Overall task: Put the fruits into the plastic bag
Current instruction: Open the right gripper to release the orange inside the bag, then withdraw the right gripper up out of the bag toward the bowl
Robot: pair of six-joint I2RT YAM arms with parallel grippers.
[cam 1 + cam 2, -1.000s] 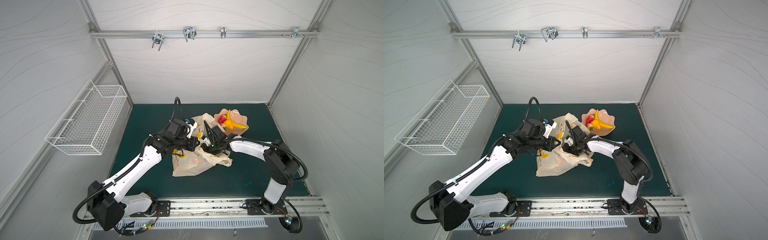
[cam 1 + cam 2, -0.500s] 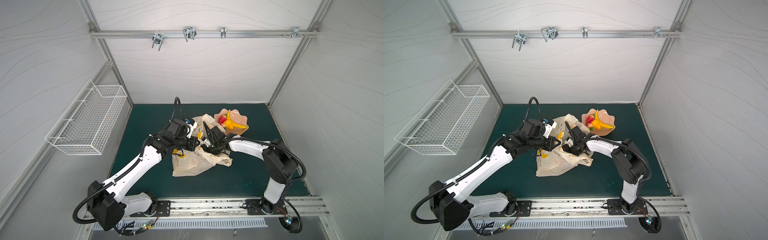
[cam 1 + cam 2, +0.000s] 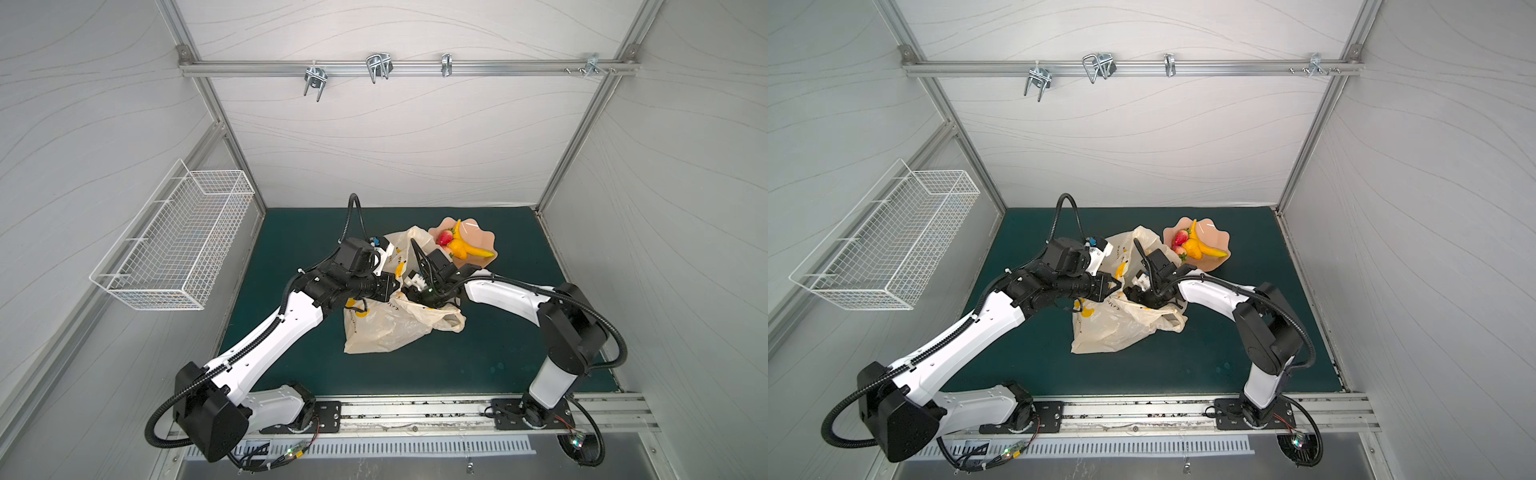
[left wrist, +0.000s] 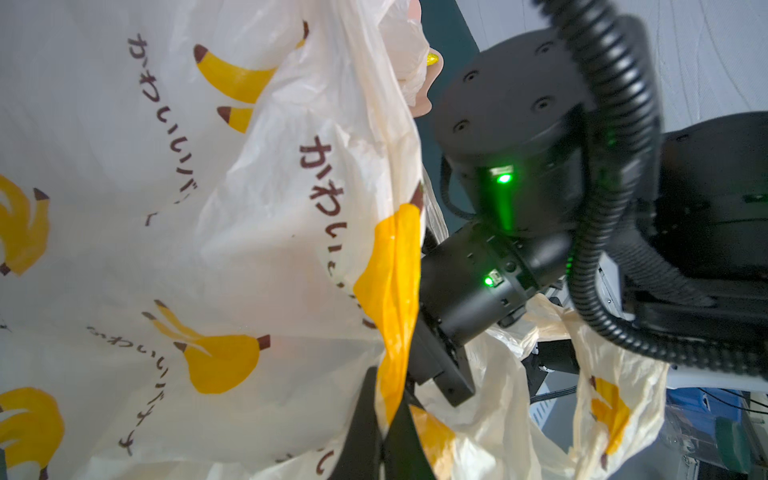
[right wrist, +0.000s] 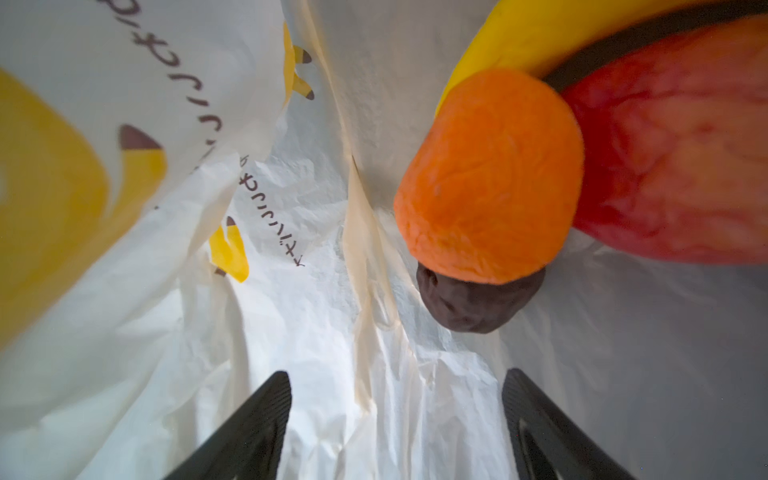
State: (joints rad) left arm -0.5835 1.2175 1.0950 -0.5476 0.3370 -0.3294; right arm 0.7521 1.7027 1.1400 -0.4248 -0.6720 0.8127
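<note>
The cream plastic bag printed with bananas lies crumpled mid-mat. My left gripper is shut on a fold of its rim and holds the mouth up. My right gripper reaches inside the bag, jaws open and empty. Just beyond its fingers inside the bag lie an orange ball, a dark brown piece, a red fruit and a yellow banana. More fruits sit in the pink dish: a strawberry, an orange ball and a banana.
The pink dish stands just behind the bag at the back right of the green mat. A white wire basket hangs on the left wall. Metal hooks hang from the rail overhead. The right arm's wrist crowds the bag mouth.
The right gripper's jaws have spread apart inside the bag. Both arms and the bag have barely shifted.
</note>
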